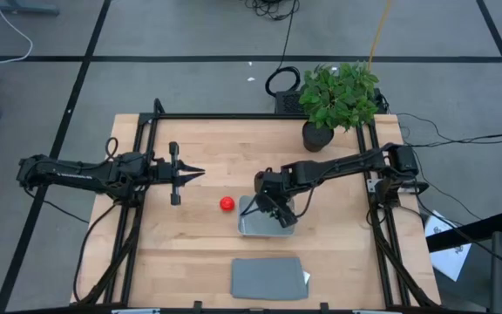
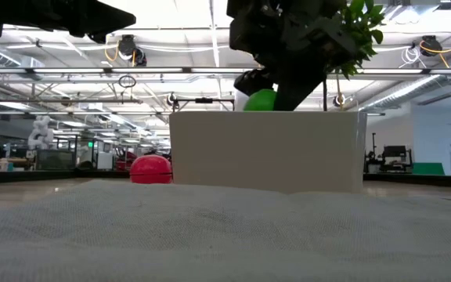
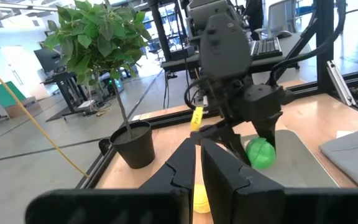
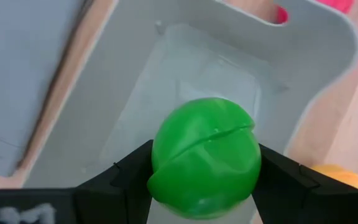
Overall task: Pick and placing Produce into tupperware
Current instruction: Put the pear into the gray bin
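The right gripper [image 4: 205,168] holds the green ball [image 4: 204,163] tight between its two fingers, just above the open tub [image 1: 253,228]. The tub sits near the middle of the bench [image 1: 207,148]. The red ball [image 1: 227,204] lies on the bench just beside the tub. The left gripper [image 1: 200,174] hangs over the left side with its fingers together.
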### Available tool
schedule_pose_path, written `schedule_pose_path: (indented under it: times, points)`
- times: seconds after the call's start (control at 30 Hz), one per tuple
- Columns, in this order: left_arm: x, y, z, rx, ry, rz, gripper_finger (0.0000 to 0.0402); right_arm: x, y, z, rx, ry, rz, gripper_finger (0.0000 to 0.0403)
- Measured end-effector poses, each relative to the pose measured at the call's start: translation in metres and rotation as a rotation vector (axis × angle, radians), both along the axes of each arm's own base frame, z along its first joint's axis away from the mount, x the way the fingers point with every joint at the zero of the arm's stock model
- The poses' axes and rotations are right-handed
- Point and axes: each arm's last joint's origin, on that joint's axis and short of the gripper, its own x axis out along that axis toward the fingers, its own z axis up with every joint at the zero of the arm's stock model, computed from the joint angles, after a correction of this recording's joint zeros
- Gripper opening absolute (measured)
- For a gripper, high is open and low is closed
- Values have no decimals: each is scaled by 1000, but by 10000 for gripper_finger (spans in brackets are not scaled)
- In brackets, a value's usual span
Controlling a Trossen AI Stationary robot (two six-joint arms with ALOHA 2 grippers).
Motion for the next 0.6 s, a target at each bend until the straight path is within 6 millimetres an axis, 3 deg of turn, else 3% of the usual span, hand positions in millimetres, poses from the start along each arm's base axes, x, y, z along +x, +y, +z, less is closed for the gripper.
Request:
schedule_pose_path:
  times: [0.17,0.6]
  points:
    - [0,0,0,0,0,0,31,0,-2,0,6,5,-13,210]
    - [0,0,-1,-2,7,0,31,6,1,-29,-22,88,50,210]
